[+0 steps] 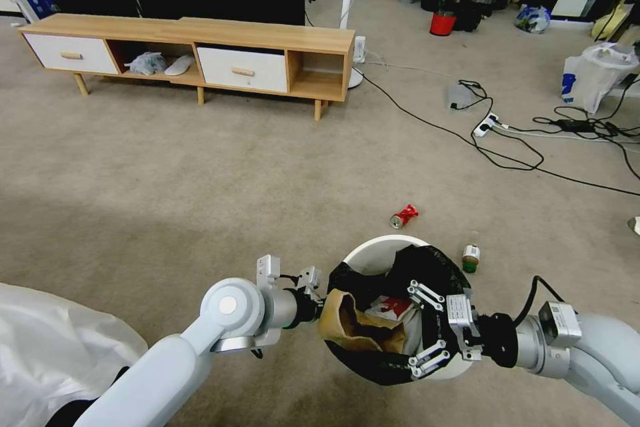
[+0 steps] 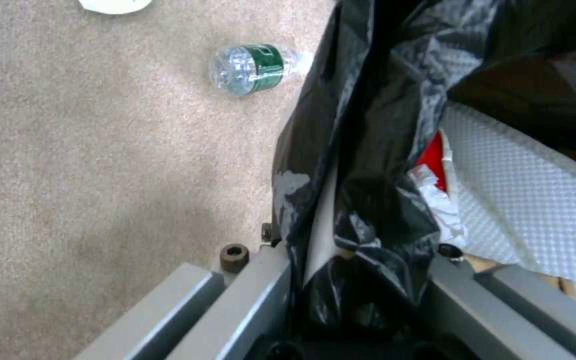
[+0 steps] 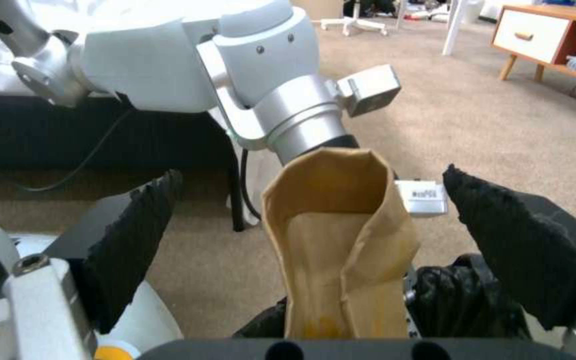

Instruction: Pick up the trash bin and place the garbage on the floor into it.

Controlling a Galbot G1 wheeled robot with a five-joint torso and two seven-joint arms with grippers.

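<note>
**Trash bin held up over the carpet**

Trash bin [image 1: 380, 255] hangs above the floor [image 1: 167, 180] — the left gripper [image 1: 319, 299] pinches its bagged rim. A brown paper bag [image 1: 350, 323] sits inside. The right gripper [image 1: 427, 330] is spread wide over the bin; red can [image 1: 403, 215] and bottle [image 1: 471, 258] lie just beyond.

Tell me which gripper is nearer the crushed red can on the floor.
Right. The right gripper hangs open over the trash bin, just in front of the red can; the left gripper clamps the bin's left rim.
</note>
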